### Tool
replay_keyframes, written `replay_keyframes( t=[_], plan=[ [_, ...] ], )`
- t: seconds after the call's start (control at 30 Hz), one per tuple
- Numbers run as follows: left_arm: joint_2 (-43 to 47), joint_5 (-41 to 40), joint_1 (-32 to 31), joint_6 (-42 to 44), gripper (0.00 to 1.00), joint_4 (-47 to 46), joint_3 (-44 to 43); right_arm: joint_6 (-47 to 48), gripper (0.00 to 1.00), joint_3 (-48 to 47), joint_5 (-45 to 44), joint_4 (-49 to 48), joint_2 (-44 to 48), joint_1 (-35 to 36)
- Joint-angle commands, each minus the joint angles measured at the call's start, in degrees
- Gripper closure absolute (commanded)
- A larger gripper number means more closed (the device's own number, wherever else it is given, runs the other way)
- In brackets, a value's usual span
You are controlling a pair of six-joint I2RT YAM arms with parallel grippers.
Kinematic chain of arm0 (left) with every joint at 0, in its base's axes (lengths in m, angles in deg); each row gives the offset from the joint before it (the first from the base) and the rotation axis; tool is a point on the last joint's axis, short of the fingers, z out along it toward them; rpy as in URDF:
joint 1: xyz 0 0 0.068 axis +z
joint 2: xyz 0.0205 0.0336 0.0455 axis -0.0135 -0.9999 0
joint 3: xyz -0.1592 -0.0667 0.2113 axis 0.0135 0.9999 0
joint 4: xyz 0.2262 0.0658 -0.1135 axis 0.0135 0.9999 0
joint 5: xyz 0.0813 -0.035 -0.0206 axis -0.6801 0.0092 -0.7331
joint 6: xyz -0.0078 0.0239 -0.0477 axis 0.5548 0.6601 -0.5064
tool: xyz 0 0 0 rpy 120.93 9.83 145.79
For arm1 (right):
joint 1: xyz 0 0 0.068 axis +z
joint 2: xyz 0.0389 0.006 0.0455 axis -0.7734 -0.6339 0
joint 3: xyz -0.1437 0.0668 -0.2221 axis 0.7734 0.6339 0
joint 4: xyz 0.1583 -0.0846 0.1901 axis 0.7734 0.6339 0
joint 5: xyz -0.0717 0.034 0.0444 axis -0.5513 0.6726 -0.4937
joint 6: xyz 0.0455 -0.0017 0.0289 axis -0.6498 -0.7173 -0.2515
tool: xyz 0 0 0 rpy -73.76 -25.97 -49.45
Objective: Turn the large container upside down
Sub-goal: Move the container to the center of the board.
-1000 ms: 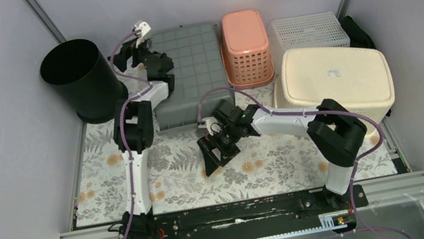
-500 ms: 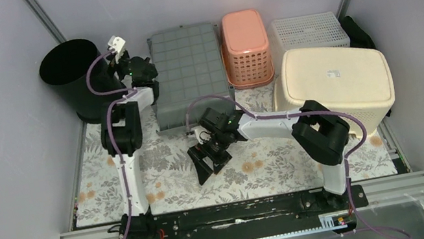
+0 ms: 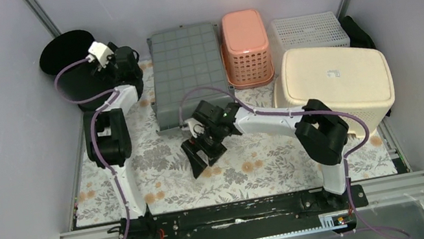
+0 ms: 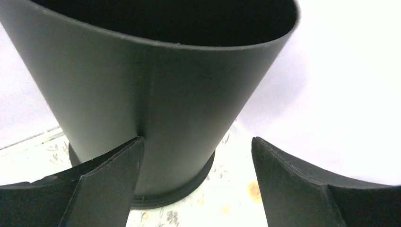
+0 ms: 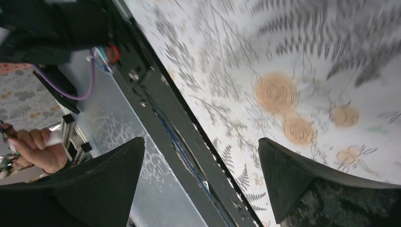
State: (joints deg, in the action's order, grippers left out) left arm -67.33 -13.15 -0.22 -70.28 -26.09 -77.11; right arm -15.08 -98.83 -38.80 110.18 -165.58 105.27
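The large container (image 3: 69, 65) is a black round bucket at the back left corner, mouth up. In the left wrist view its tapered wall (image 4: 156, 94) fills the frame and its base rests on the floral mat. My left gripper (image 3: 103, 69) (image 4: 196, 139) stands open low beside it. The left fingertip (image 4: 127, 151) is against the wall and the right fingertip (image 4: 269, 156) is clear of it. My right gripper (image 3: 201, 159) (image 5: 201, 139) hangs open and empty over the mat, pointing toward the near rail.
A grey upturned crate (image 3: 183, 65), a pink basket (image 3: 245, 44), a white mesh basket (image 3: 309, 30) and a big cream upturned bin (image 3: 334, 78) line the back and right. The pale grey side wall (image 3: 1, 130) stands close behind the bucket.
My left gripper swung left from the grey crate to the black bucket, whose rim now sits a little further back. The right gripper slid slightly left.
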Motion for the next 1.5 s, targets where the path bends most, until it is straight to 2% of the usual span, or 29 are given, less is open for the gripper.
replay_keyframes(
  t=[0.0,0.13,0.23,0.3,0.37,0.43,0.47,0.53,0.57,0.7,0.8,0.87,1.03,1.07,1.1,1.17,1.23,1.27,1.37,1.47],
  plan=[
    [2.1,3.9,0.3,-1.4,0.11,-2.7,7.8,4.0,0.03,-13.0,-4.0,5.4,0.1,0.2],
    [5.0,3.9,-3.2,3.1,0.11,-9.1,12.7,4.8,0.03,-18.9,-2.7,7.8,-2.1,0.1],
    [8.3,6.8,-3.1,-5.4,0.11,-4.8,14.6,4.4,0.03,-18.2,-1.5,7.1,-2.4,0.1],
    [10.1,11.0,-3.4,-10.2,0.18,-2.7,14.9,3.9,0.03,-16.8,-1.3,6.3,-2.1,0.1],
    [10.7,12.4,-5.6,-10.9,0.22,-0.1,13.0,3.8,0.03,-15.4,-1.5,5.8,-1.2,0.1],
    [10.5,10.1,-8.6,-8.1,0.29,4.4,8.3,3.7,0.03,-14.3,-1.9,5.7,-0.4,0.1],
    [10.4,8.8,-9.6,-6.6,0.41,6.5,6.0,3.8,0.03,-13.7,-2.1,5.5,0.2,0.1],
    [9.9,8.4,-10.1,-6.9,0.72,12.7,0.4,3.4,0.03,-12.1,-2.2,4.7,1.3,0.1],
    [9.3,8.4,-10.2,-7.0,0.76,16.5,-2.9,3.2,0.03,-10.8,-2.2,4.1,1.9,0.1],
    [4.5,6.3,-10.1,-3.3,0.76,32.1,-19.8,2.4,0.03,-7.4,-2.2,2.1,4.1,0.1],
    [1.1,5.1,-9.1,2.5,0.76,38.4,-31.7,2.0,0.03,-4.7,-2.1,0.4,5.6,0.1],
    [0.2,7.5,-8.5,1.9,0.76,40.7,-34.1,1.4,0.03,-2.7,-1.9,-0.9,6.4,0.1],
    [0.8,17.2,-8.6,12.4,0.67,33.9,-31.3,0.6,0.03,1.0,-1.3,-3.1,8.2,0.1],
    [1.7,19.8,-8.7,15.0,0.63,32.1,-29.9,0.7,0.03,1.6,-1.3,-3.3,8.4,0.1],
    [3.1,22.9,-8.8,17.6,0.56,30.0,-27.7,0.7,0.03,2.1,-1.2,-3.4,8.5,0.1],
    [6.1,27.6,-8.9,22.2,0.36,25.1,-22.6,0.6,0.03,2.5,-1.1,-3.8,7.9,0.1],
    [9.0,27.1,-8.9,25.6,0.10,20.2,-17.2,0.5,0.03,1.7,-1.6,-3.3,6.8,0.1],
    [10.2,27.2,-8.7,27.3,0.02,18.6,-15.2,0.5,0.03,1.3,-1.5,-3.2,6.4,0.1],
    [11.9,33.1,-8.8,31.3,0.00,18.8,-13.3,0.0,0.02,-0.3,-2.4,-3.4,5.5,0.0],
    [13.8,37.2,-9.5,29.8,0.00,23.2,-14.3,-0.5,0.00,-3.1,-4.9,-2.9,4.5,-0.5]
  ],
)
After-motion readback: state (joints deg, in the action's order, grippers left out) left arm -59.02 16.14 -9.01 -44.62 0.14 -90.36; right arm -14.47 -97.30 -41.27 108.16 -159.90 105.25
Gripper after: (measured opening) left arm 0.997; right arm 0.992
